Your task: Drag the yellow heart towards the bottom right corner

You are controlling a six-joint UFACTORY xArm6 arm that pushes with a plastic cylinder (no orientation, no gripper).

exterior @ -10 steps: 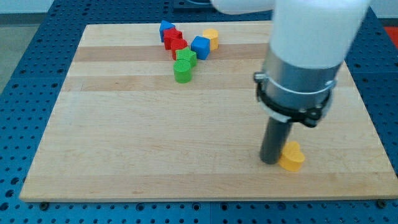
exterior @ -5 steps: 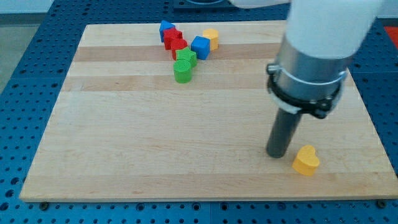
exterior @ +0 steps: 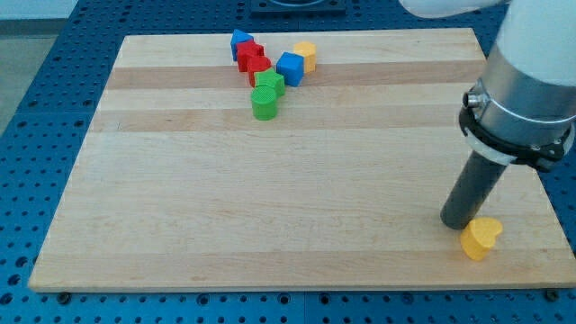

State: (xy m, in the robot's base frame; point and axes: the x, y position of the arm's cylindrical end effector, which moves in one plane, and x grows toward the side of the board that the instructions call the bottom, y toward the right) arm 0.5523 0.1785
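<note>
The yellow heart lies on the wooden board near its bottom right corner. My tip rests on the board just to the upper left of the heart, touching or almost touching it. The dark rod rises from there to the grey and white arm at the view's right.
A cluster of blocks sits near the board's top: a blue block, two red blocks, a blue cube, a yellow block, a green block and a green cylinder.
My tip has moved right, pushing the yellow heart closer to the bottom right corner. The cluster at the top has not moved.
</note>
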